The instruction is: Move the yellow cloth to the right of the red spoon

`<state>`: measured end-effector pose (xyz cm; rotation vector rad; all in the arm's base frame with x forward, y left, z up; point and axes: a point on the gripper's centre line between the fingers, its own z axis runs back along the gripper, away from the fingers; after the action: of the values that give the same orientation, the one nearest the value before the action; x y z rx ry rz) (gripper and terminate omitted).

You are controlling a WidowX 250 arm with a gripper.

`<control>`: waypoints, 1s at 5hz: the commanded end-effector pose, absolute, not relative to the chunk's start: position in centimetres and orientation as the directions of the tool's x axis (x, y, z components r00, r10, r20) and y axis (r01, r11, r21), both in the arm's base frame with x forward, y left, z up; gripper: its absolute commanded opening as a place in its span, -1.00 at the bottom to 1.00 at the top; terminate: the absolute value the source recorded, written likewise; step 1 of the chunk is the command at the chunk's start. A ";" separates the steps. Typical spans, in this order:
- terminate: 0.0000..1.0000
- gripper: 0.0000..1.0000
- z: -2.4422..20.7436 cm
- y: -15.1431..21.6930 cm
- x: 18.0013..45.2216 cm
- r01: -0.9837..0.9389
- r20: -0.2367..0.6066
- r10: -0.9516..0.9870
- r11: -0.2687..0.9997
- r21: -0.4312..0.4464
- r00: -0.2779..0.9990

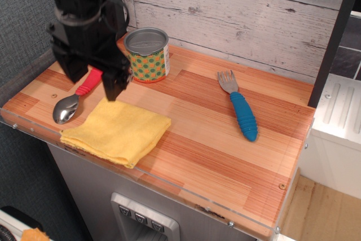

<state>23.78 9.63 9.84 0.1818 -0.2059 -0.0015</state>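
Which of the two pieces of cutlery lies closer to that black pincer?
The red spoon, at the table's left end. Its ribbed red handle runs right under the pincer, beside the yellow cloth. The blue-handled fork lies far off to the right.
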 end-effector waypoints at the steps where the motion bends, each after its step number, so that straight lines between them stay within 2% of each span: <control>1: -1.00 1.00 12.3 10.1 24.3 -0.031 0.252 -0.020 0.980 0.196 0.967; 2: -1.00 1.00 12.3 8.5 24.5 -0.041 0.237 -0.002 0.983 0.178 0.972; 4: -1.00 1.00 11.3 3.0 24.6 -0.004 0.169 -0.021 0.988 0.152 0.985; 5: -1.00 1.00 10.9 0.7 24.8 -0.012 0.149 -0.003 0.995 0.100 0.989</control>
<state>24.16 0.42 9.48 0.0912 -0.1116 0.0067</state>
